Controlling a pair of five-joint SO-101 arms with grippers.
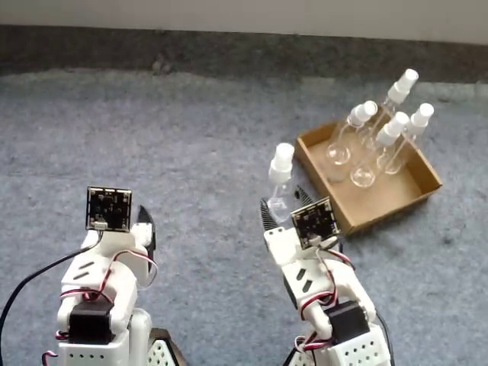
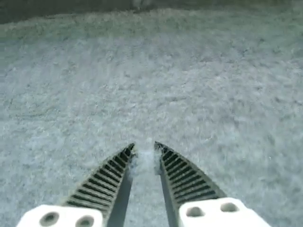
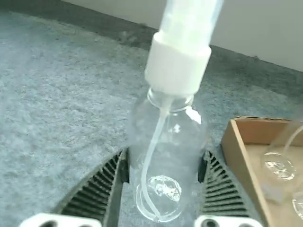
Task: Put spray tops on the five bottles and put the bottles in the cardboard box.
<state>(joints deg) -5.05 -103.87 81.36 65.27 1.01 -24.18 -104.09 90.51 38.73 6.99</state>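
Sitting well off to the left of the cardboard box (image 1: 393, 207), the left gripper (image 2: 144, 149) has its jaws nearly closed on nothing. Just beside the box's left wall, the right gripper (image 3: 163, 160) clamps the capped bottle (image 3: 165, 137) upright by its body. The box, holding four bottles (image 1: 377, 145), lies right of those jaws, so this arm looks nearer.
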